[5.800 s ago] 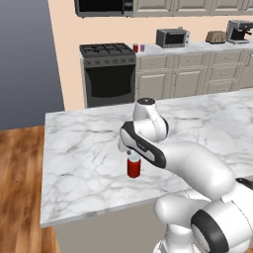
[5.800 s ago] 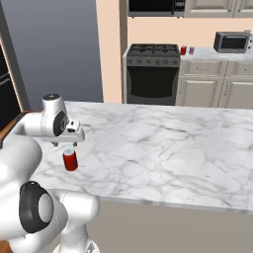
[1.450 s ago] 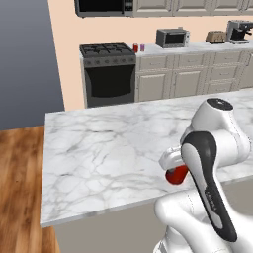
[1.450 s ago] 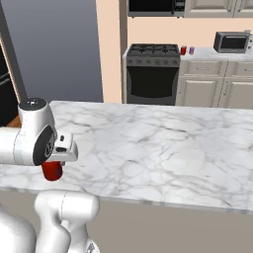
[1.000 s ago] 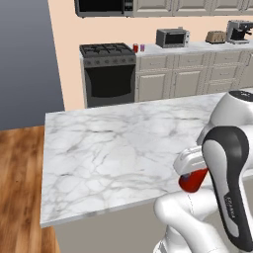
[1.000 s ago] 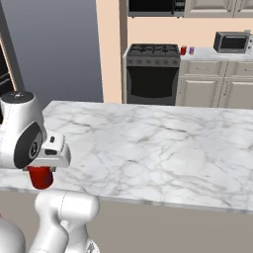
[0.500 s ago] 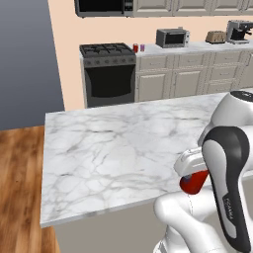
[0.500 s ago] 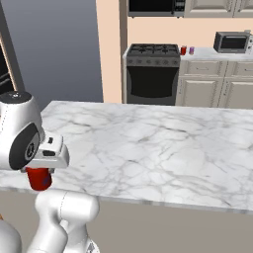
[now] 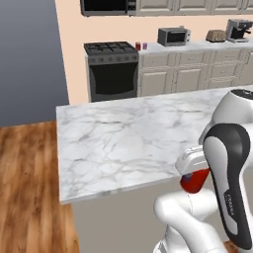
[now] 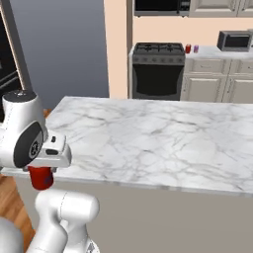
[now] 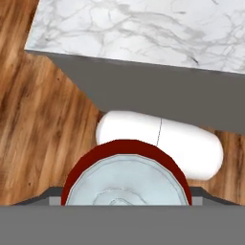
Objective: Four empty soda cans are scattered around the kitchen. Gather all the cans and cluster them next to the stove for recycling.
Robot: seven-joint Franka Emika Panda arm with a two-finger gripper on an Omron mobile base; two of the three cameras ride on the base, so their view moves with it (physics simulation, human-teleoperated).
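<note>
Left base view: pincer (image 9: pixel 193 174) was clamped on a red soda can (image 9: pixel 195 181), off the marble surface (image 9: pixel 128 136) edge. Right base view: two more cans (image 10: pixel 191 48) sat beside the stove (image 10: pixel 157 69). Hand view: silver can top, wood floor (image 11: pixel 33 124) below.

A marble island counter (image 9: pixel 128 133) with white top and grey veins stands in the foreground, and its side panel is grey. The floor (image 9: pixel 24 188) beside it is made of brown wood planks. On the far counter there is a grey toaster oven (image 9: pixel 173 36), a toaster (image 9: pixel 216 35) and a coffee machine (image 9: pixel 238 30). A black microwave (image 9: pixel 107 6) hangs on the wall above. The lower cabinets (image 9: pixel 190 74) are beige. A blue-grey wall (image 9: pixel 27 59) is at the left.
</note>
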